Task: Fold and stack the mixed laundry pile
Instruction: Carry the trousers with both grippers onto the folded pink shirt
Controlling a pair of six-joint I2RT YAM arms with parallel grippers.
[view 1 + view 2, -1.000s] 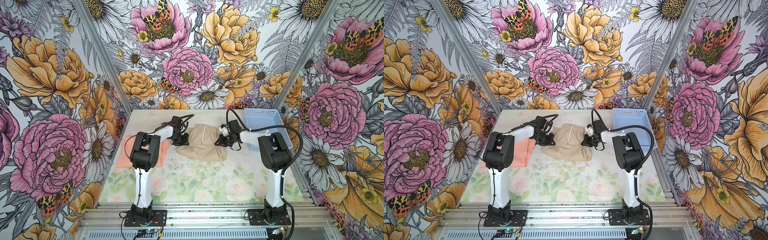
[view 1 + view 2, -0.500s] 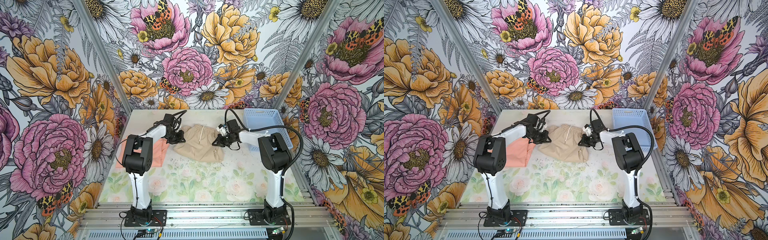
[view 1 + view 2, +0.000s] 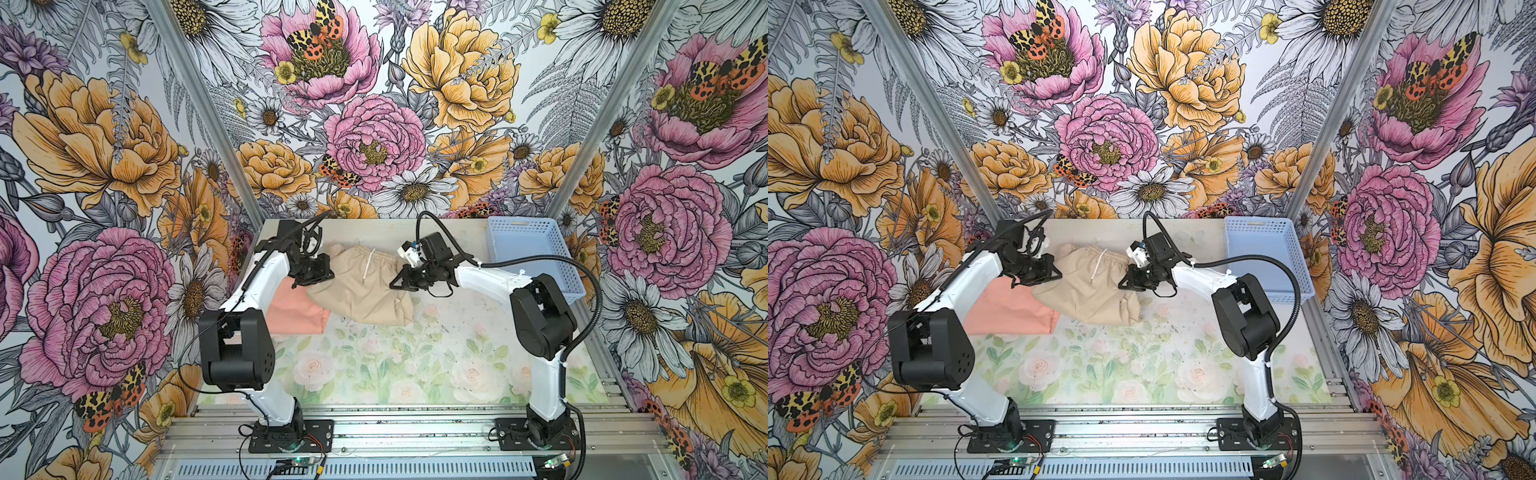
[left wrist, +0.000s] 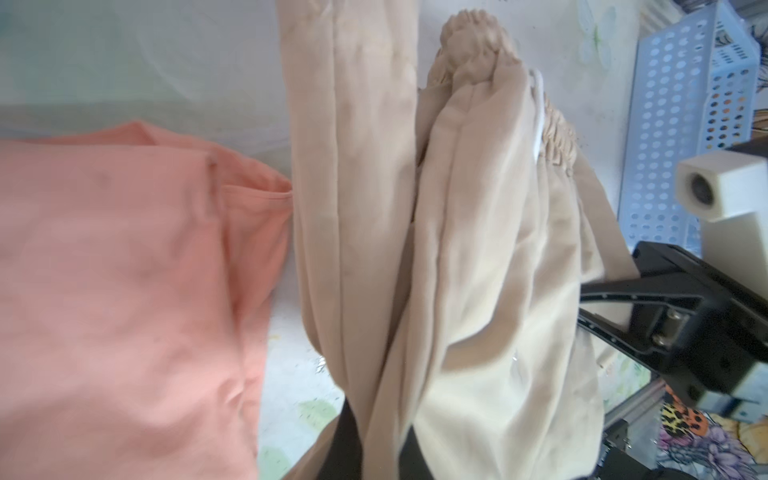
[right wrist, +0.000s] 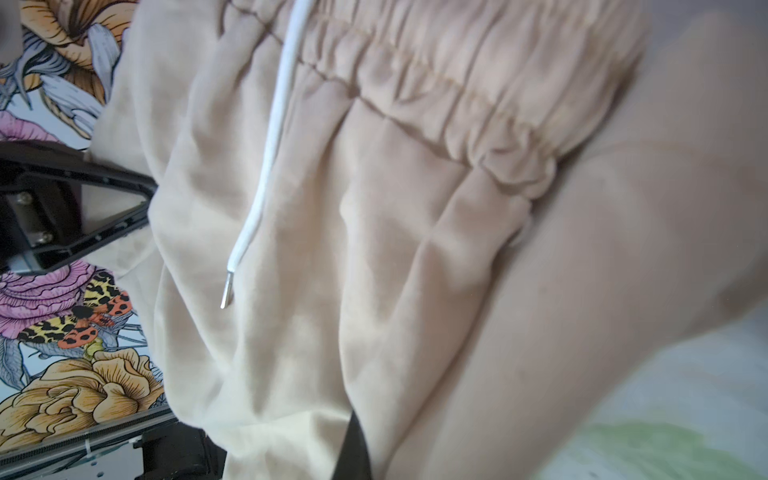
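Top views, both: beige shorts point(image 3: 365, 291) of soft cloth with a gathered elastic waist hang stretched between the two arms, over the far middle of the flower-printed table point(image 3: 415, 365). The waist is up and toward the back wall. The leg ends sag down onto the table surface. A white drawstring point(image 3: 367, 268) dangles down the front.

The left gripper point(image 3: 326, 272) is at the shorts' left edge and the right gripper point(image 3: 397, 284) at the right edge. Both are held above the table.

Left wrist view: black fingers point(image 4: 349, 440) are closed with a bunch of beige cloth pinched between them. The cloth falls away in long folds.

Right wrist view: one black finger point(image 5: 356, 449) shows, with beige cloth clamped against it. The waistband gathers and the drawstring's metal tip point(image 5: 226, 293) are close ahead. Both pairs of fingers are closed tight on the shorts.

A peach-pink T-shirt point(image 3: 297, 316) of plain knit lies flat on the left side of the table, partly hidden behind the left arm. The shorts' lower left corner comes just beside it. Whether they touch, I cannot tell.

A light blue perforated plastic basket point(image 3: 532, 253) stands at the far right corner of the table, well apart from the shorts and beyond the right arm.
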